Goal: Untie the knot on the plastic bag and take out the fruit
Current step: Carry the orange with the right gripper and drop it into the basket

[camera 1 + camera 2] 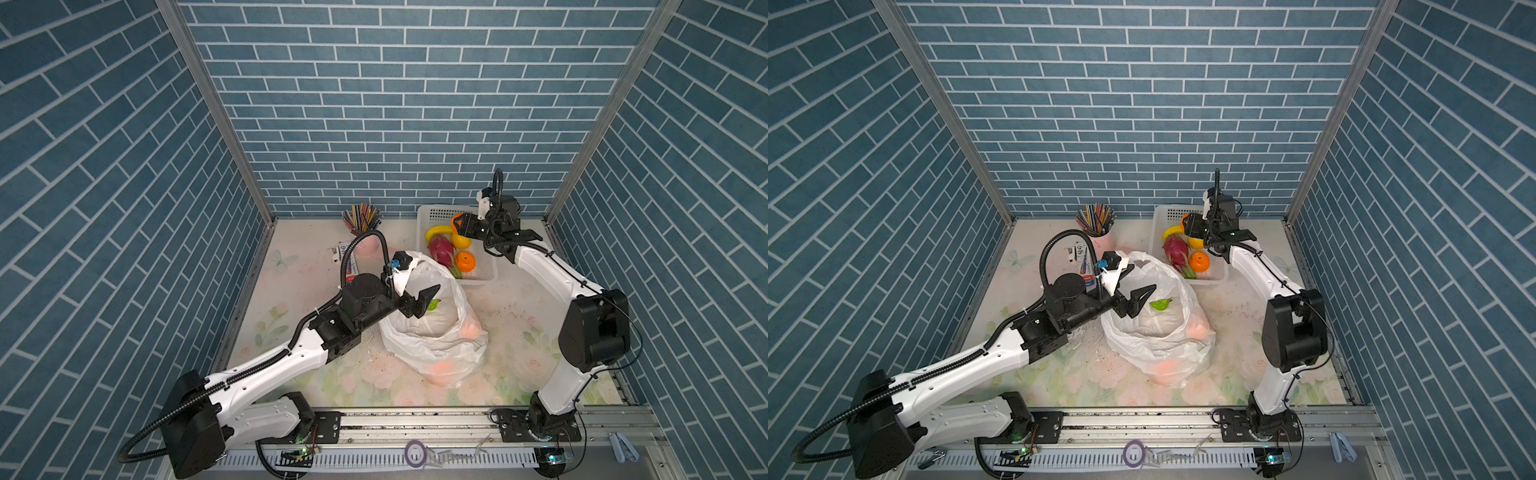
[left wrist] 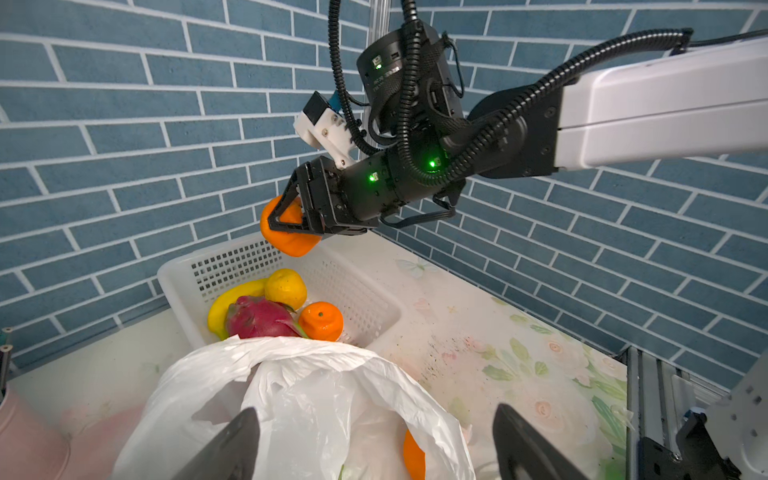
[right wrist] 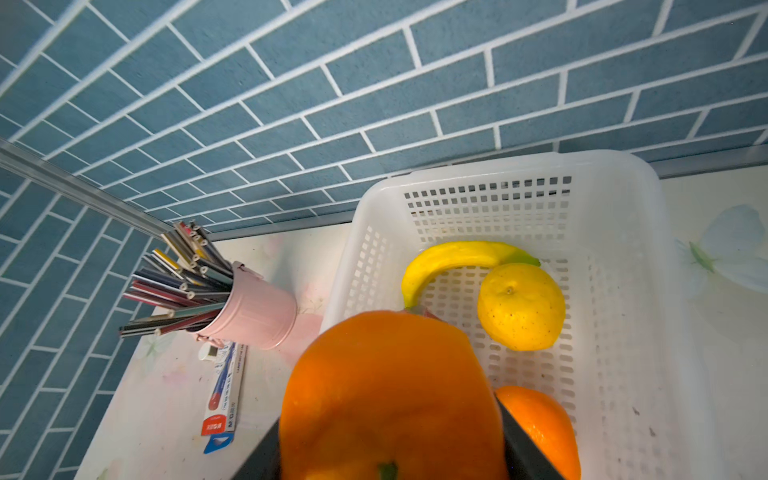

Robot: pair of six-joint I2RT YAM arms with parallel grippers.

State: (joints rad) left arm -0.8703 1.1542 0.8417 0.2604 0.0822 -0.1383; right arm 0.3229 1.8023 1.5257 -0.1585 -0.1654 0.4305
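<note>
Large crinkly white translucent plastic bag [image 1: 432,345] sits centre, mouth gaping, orange fruit [image 1: 469,328] showing through its side. Left gripper [image 1: 429,300] hovers over the mouth, jaws spread wide, empty. Right gripper [image 1: 458,224] is clamped on a round orange [image 3: 386,395] above the white perforated plastic basket [image 1: 438,214] holding a yellow lemon [image 3: 521,307], magenta dragon fruit [image 1: 440,249] and a second orange [image 1: 464,262].

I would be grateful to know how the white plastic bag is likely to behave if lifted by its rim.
The plastic bag would probably be floppy: its thin, crinkled walls sag around the open mouth. It likely hangs bottom-heavy, since oranges show through its side. Pushed, it would probably crumple rather than slide.
</note>
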